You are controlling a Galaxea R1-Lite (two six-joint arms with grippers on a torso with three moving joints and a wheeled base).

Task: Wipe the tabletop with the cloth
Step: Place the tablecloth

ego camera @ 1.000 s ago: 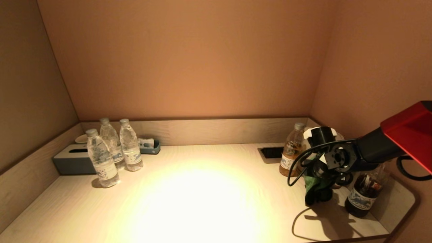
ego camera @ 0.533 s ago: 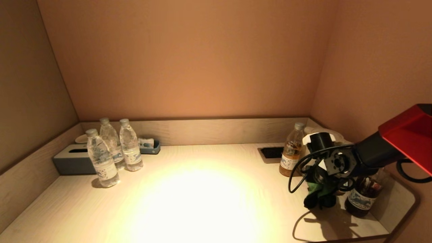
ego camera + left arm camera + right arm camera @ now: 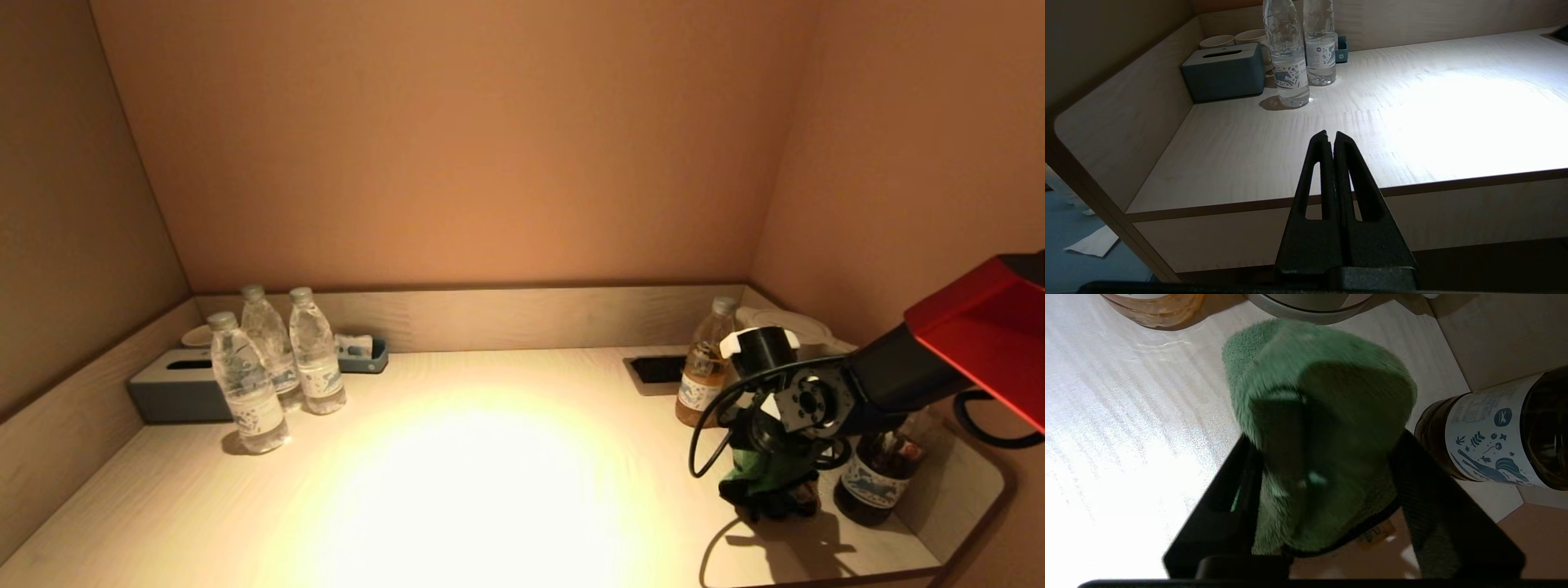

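Starting at the left of the tabletop (image 3: 490, 474), we see a grey tissue box (image 3: 175, 388) against the wall, with three clear water bottles (image 3: 273, 363) standing just in front of and beside it. Our left gripper (image 3: 1332, 141) waits off the near edge of the tabletop, its fingers pressed together with nothing between them.

Across the bright middle patch, toward the right end, we have our right gripper (image 3: 767, 490) low over the wood, close to the front edge. Its fingers are clamped on the cloth (image 3: 1314, 428), a soft green towel-like piece with a dark trimmed hem. From the right wrist view, the cloth is bunched between the fingers and bulges out past their tips in a rounded lump. Whether it touches the wood, we cannot tell.

An amber drink bottle (image 3: 704, 367) stands behind the right gripper, and a dark bottle (image 3: 878, 478) with a pale label stands just beside it, nearer the right wall.
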